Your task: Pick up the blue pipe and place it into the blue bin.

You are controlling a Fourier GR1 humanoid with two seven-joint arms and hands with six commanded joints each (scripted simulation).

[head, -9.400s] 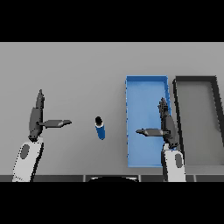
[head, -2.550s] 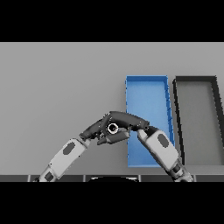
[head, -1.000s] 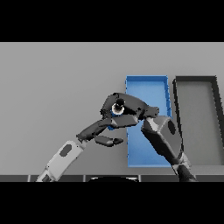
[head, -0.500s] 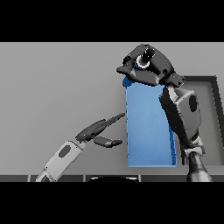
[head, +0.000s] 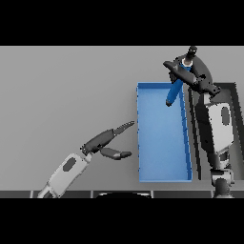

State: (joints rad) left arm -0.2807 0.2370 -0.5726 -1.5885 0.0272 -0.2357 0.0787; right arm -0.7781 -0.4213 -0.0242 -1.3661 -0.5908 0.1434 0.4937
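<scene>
- We are seeing our right hand (head: 193, 71) in the upper right of the frame, over the far right corner of the blue bin (head: 140, 138).
- Its fingers are curling round the upper part of the blue pipe (head: 175, 88), so this hand is gripping the pipe.
- The blue pipe is hanging tilted in the grip: its top end is sticking out above the hand, and its lower end is pointing down and to the left, showing over the upper right part of the bin's floor.
- We cannot tell whether the pipe's lower end is touching the bin floor or is raised above it.
- The blue bin is lying right of the frame's middle as a long tray, running from the upper middle down towards the lower edge.
- A dark bin (head: 236, 109) is sitting just beside the blue bin on its right, and our right arm is crossing over much of it.
- Our left hand (head: 106, 143) is showing in the lower middle of the frame, just left of the blue bin.
- Its fingers are stretching out straight towards the bin's left wall, with the thumb spread apart below them, so this hand is open and holding nothing.
- The grey table (head: 62, 90) is carrying both bins.
</scene>
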